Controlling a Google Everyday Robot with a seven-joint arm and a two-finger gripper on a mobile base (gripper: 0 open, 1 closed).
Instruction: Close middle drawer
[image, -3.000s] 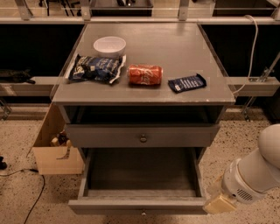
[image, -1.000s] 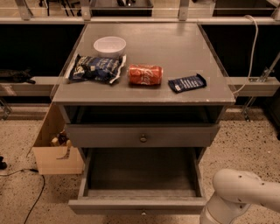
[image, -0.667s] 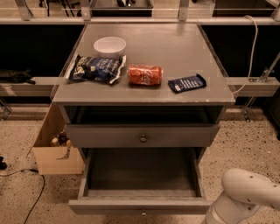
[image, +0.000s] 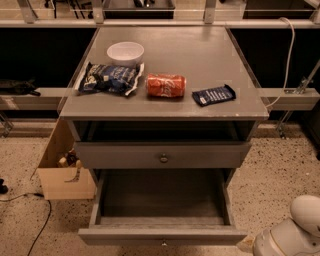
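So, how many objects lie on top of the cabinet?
4: a white bowl at the back left, a chip bag in front of it, a red can in the middle, a blue packet right of it. None seems hidden. The gripper is at the lower right.

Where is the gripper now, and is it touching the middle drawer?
Cannot tell. In the camera view, the gripper sits at the bottom right, beside the front corner of the open middle drawer, but neither contact nor gap shows plainly.

surface (image: 210, 55): grey top | L-rear: white bowl (image: 125, 52) | just in front: chip bag (image: 109, 78), flat | ctr: red can (image: 165, 85) on side | R: dk-blue pkt (image: 214, 95) | pincer (image: 247, 244): low R, off surface
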